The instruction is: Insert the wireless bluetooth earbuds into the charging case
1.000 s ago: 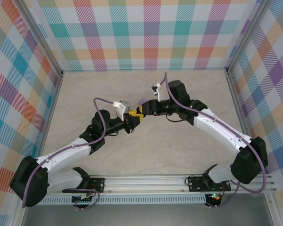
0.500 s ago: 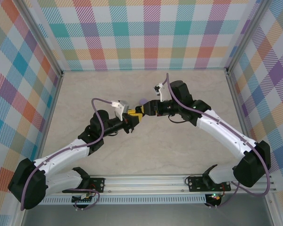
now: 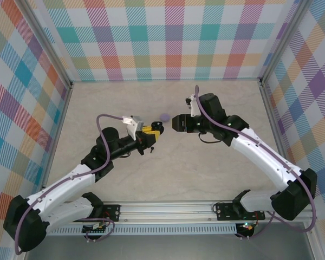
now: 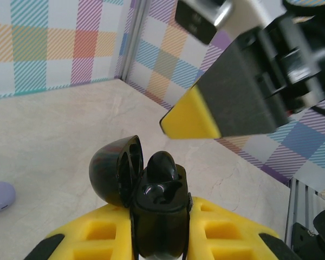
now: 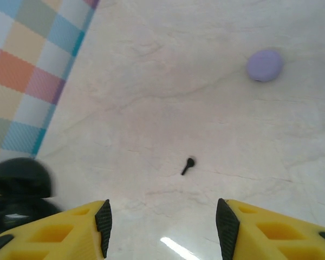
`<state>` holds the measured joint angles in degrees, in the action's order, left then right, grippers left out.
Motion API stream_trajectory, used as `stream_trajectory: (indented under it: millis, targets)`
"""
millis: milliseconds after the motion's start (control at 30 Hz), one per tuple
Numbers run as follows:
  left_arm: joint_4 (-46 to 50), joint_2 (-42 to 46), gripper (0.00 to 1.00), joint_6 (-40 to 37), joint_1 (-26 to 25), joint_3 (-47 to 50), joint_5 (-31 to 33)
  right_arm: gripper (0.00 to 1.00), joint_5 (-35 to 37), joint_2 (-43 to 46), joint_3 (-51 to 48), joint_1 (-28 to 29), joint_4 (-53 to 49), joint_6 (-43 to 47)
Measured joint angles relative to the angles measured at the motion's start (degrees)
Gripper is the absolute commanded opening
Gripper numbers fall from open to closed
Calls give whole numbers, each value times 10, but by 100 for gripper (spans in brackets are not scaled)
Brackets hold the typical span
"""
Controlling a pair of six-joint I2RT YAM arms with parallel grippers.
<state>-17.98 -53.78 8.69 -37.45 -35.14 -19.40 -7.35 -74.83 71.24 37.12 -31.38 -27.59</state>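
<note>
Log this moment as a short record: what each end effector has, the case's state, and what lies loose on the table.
left end effector: shut on black charging case
case lid: open
right end effector: open, empty, above the table
black earbud: loose on table, in front of right end effector
lavender pod: on table, apart from earbud

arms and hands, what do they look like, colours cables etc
The left arm and right arm have white links, black joints and a purple cable trailing alongside. The left hand and right hand have blocky yellow fingers with black inner pads.
</note>
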Motion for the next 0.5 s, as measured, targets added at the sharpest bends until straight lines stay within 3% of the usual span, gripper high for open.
stream_trajectory:
  millis: [200,500]
  targets:
    - [50,49,11,-4,0,-19,5,54,15,-62,5,0,-36,9]
    - [130,78,11,-6,0,-65,3,52,-34,-185,14,3,-42,14]
